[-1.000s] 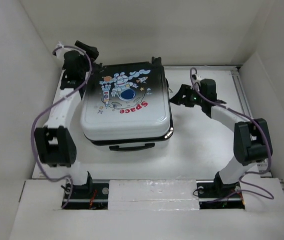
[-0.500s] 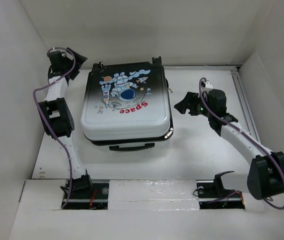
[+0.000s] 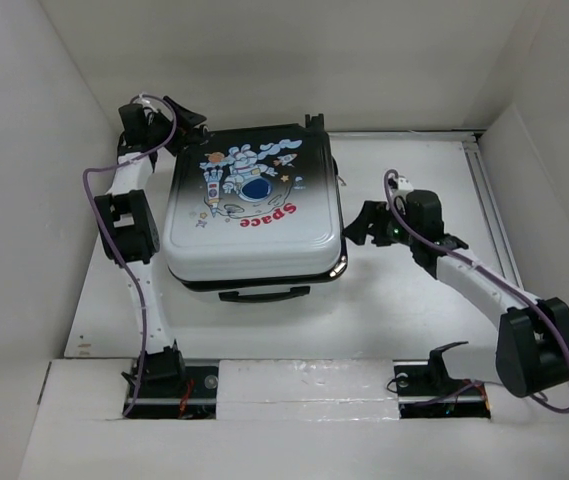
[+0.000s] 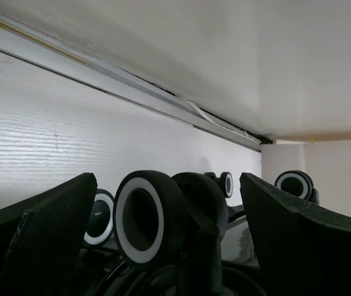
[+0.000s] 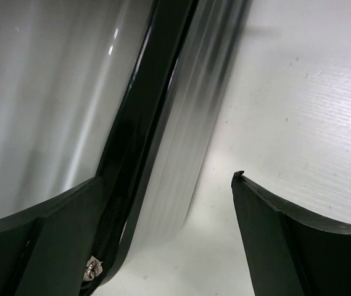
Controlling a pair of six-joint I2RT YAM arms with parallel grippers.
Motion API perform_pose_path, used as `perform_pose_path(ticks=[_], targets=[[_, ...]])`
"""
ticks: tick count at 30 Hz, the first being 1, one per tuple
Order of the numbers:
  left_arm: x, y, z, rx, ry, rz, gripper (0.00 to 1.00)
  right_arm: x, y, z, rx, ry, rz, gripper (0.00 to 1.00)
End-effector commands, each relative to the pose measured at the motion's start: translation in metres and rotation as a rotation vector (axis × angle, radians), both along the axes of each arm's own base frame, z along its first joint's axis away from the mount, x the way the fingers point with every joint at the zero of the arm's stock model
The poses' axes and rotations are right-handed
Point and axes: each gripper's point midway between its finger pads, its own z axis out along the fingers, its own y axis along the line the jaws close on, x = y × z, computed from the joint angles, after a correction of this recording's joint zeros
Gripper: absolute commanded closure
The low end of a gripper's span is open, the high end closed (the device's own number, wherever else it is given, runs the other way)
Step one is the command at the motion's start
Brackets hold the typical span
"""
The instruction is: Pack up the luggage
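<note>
Right gripper: gapes wide, holds nothing, sits just beside the 3 o'clock flank of the closed white-to-black hard-shell astronaut-print luggage, facing its black zipper seam. Left gripper: equally spread, empty, hovers at the 11 o'clock corner by the black white-rimmed wheels. Luggage: lies mid white counter, long axis 12-to-6, wheels at 12. Probably favours the right arm for the seam.

Left arm and right arm: slim white links between blocky black joint housings, black at the bases. Thin purple cable looped loosely along each. Left hand and right hand black, with broad, matte, wedge-shaped fingers.
</note>
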Motion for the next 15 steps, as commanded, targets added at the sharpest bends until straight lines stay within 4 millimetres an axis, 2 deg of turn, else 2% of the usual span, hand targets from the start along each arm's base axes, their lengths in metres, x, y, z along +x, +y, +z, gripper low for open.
perform_pose_path(ticks=[1,3,4,6,7,8,12,14,15], targets=[[-0.001,-0.018,0.038,-0.072,-0.097,-0.078,0.00,-0.005,0.005,0.008,0.010,-0.037,0.029,0.10],[-0.002,-0.021,0.038,-0.110,-0.126,-0.090,0.19,-0.010,0.006,0.016,0.021,-0.057,0.040,0.10],[-0.002,-0.021,0.036,-0.125,-0.134,-0.087,0.34,-0.013,0.006,0.018,0.026,-0.056,0.050,0.10],[-0.012,-0.025,0.044,-0.173,-0.147,-0.089,0.69,-0.017,0.005,0.019,0.027,-0.059,0.050,0.10],[-0.015,-0.026,0.054,-0.166,-0.191,-0.104,0.91,-0.019,0.005,0.028,0.034,-0.084,0.050,0.10],[-0.017,-0.027,0.063,-0.163,-0.206,-0.106,1.00,-0.023,0.003,0.026,0.031,-0.075,0.050,0.10],[-0.035,-0.027,0.109,-0.128,-0.282,-0.095,1.00,-0.031,-0.001,0.042,0.037,-0.111,0.053,0.10],[-0.050,-0.029,0.146,-0.103,-0.349,-0.102,1.00,-0.035,-0.005,0.052,0.036,-0.140,0.036,0.09],[-0.056,-0.030,0.152,-0.102,-0.357,-0.103,1.00,-0.037,-0.009,0.050,0.025,-0.127,0.020,0.09]])
